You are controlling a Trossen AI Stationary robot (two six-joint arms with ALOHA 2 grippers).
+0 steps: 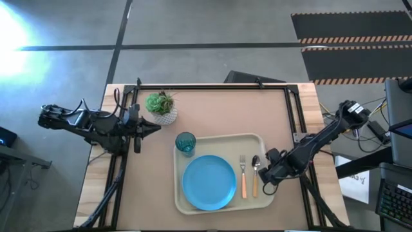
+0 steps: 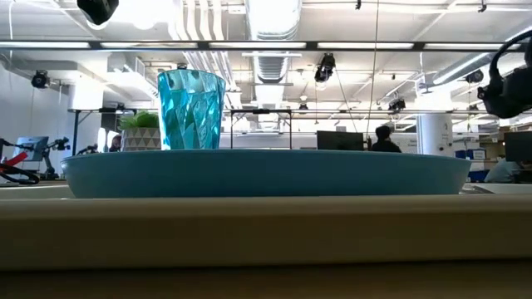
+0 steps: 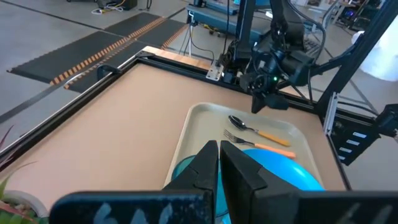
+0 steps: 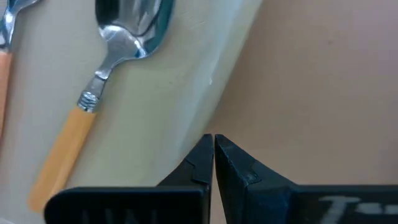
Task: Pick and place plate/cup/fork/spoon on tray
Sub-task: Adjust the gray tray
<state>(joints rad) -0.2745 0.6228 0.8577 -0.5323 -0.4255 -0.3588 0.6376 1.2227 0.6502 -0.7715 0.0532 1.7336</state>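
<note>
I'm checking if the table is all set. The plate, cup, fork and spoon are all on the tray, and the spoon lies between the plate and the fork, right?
Almost. The plate, cup, fork and spoon are all on the tray, but the high view shows the fork lying between the plate and the spoon. The spoon is the outermost piece, nearest the right gripper.

spoon (image 3: 256, 129) beside fork (image 3: 258, 142) on tray (image 3: 186, 137) — plate (image 3: 292, 171) | left gripper (image 3: 220, 163) closed

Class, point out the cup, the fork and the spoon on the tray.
cup (image 1: 185, 143), high view, open top.
fork (image 1: 243, 182), high view, orange handle.
spoon (image 4: 132, 29), right wrist view, silver bowl.
</note>
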